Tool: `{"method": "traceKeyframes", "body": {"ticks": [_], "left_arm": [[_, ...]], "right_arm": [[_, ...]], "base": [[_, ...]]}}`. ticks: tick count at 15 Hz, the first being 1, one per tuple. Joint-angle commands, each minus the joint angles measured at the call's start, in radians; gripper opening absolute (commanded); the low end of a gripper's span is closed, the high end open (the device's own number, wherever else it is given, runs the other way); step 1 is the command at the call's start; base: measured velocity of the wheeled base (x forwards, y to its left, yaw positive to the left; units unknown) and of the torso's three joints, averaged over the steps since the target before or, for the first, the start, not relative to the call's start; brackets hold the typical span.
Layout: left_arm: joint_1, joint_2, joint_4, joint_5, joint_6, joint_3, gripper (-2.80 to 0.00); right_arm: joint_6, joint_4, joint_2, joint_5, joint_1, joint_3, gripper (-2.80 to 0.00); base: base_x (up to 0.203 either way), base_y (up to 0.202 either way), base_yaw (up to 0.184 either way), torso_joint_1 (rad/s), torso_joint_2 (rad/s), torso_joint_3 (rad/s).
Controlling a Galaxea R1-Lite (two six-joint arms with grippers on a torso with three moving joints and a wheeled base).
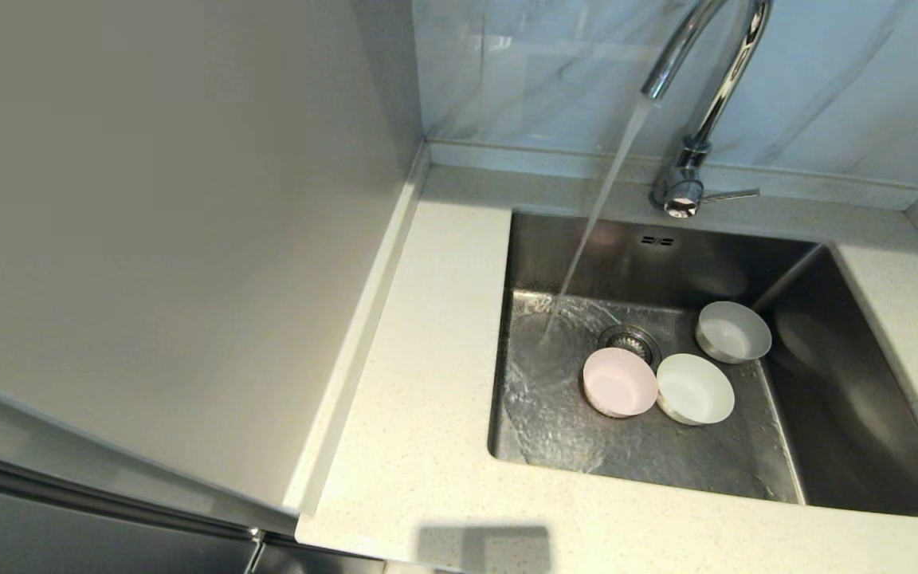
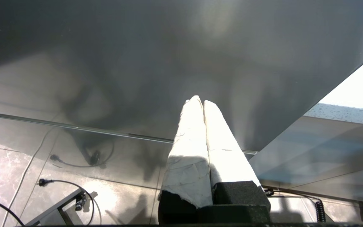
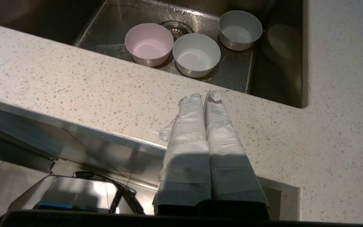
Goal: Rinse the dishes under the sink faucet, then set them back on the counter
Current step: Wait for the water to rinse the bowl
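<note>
- Head view: I see no arm or pincer here. Tap (image 1: 706, 88) is running; water stream (image 1: 598, 211) hits the sink (image 1: 849, 414) floor just left of the drain (image 1: 629, 341).
- All 3 bowls sit upright on the sink floor. Pink bowl (image 1: 620, 382) is just in front of the drain, beside the splash but not under the stream. White bowl (image 1: 695, 388) is right beside it, looks touching or nearly so. Grey bowl (image 1: 733, 332) sits apart, toward the back right.
- Counter (image 1: 427, 383) wraps the sink on the left, front & right; no bowl on it.
- Left wrist view: my left pincer (image 2: 199, 101) is fully closed, wrapped fingers (image 2: 189, 148) pressed together along their length, holding nothing. It's parked low, off the counter, w/ a grey panel (image 2: 137, 63) ahead and floor w/ cables (image 2: 68, 164) below.
- Right wrist view: my right pincer (image 3: 204, 96) is also closed tight, fingers (image 3: 224, 138) flush, empty. It hovers over the counter's (image 3: 74, 88) front strip, tips pointing toward the sink (image 3: 279, 63); can't tell if they touch the stone.
- Same view: pink bowl (image 3: 149, 43), white bowl (image 3: 196, 54), grey bowl (image 3: 240, 29) in the sink, well ahead of the tips, white one nearest.
</note>
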Motion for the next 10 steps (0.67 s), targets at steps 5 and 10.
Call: {"method": "traceKeyframes", "body": {"ticks": [5,10], "left_arm": [[0.0,-0.003,0.0,0.0,0.0,0.0,-2.8],[0.0,-0.003,0.0,0.0,0.0,0.0,-2.8]], "right_arm": [[0.049,0.003,-0.005,-0.004,0.001,0.0,-2.8],[0.05,0.002,-0.004,-0.003,0.001,-0.001,-2.8]], "base": [[0.0,0.0,0.0,0.0,0.0,0.0],[0.0,0.0,0.0,0.0,0.0,0.0]]}}
